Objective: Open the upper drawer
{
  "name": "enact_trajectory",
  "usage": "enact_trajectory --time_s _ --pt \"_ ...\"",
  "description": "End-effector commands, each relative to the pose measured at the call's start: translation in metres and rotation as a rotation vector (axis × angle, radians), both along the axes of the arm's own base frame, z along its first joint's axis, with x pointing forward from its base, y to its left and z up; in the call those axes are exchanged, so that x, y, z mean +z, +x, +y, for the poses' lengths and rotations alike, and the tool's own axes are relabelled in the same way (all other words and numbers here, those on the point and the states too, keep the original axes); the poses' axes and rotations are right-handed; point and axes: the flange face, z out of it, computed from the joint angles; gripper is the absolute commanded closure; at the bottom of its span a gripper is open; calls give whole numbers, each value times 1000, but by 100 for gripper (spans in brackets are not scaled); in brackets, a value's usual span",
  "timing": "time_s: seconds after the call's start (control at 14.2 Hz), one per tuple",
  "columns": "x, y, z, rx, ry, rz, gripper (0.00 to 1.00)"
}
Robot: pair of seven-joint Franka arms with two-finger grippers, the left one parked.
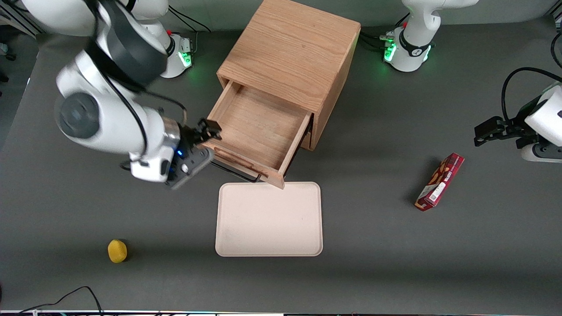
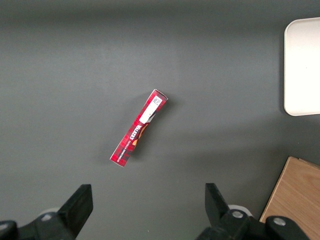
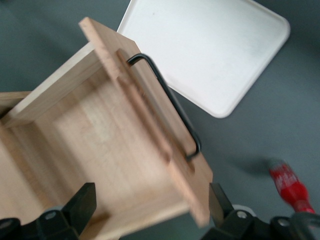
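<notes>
The upper drawer (image 1: 259, 127) of the light oak cabinet (image 1: 290, 48) stands pulled far out, and its inside is bare. Its thin black bar handle (image 1: 235, 173) faces the front camera. My right gripper (image 1: 210, 131) is open and holds nothing. It sits at the drawer's front corner on the working arm's side, just above the drawer's side wall. In the right wrist view the drawer (image 3: 110, 140) and its handle (image 3: 170, 102) lie under the gripper (image 3: 150, 210), whose fingers (image 3: 85, 205) are spread wide. The lower drawer is hidden under the open one.
A cream tray (image 1: 268, 219) lies on the table just in front of the open drawer and shows in the right wrist view (image 3: 210, 45). A yellow object (image 1: 117, 250) lies near the front edge. A red box (image 1: 440, 181) lies toward the parked arm's end.
</notes>
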Motion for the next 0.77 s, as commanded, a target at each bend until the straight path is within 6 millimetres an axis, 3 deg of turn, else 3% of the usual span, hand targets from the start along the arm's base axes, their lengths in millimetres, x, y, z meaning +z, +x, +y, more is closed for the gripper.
enact_trajectory --time_s 0.0,0.21,0.35,0.49,0.63,0.7 --pt "59 -31 -41 -214 -113 -10 0" --pt "107 -38 -125 -476 -193 -57 0" --pt "120 -40 -197 -592 -226 -45 0" --pt "122 -59 -251 -570 -269 6 0" --pt "105 -78 -301 -635 -241 -29 0" --pt "87 -91 -309 -624 -224 -56 0"
